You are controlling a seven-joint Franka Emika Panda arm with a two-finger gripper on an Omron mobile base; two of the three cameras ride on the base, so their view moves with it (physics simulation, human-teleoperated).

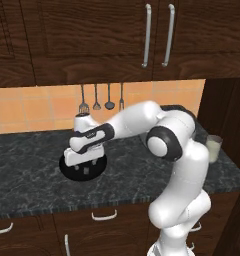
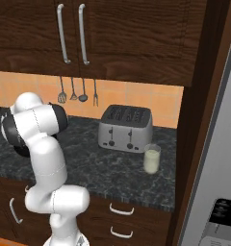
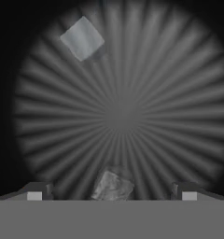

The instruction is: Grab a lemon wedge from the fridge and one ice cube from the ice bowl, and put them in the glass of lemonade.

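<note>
Ice bowl (image 1: 68, 171) partly hidden under the hand in the left base view; its front half shows. Fingers open above it, contact can't be judged. In the right base view the arm blocks the bowl. Fridge (image 2: 218, 158) cut by right edge, handles out of frame. Hand view: lower ice cube (image 3: 112, 186) clipped at the bottom; fingertips (image 3: 35, 192) barely poke up.
</note>
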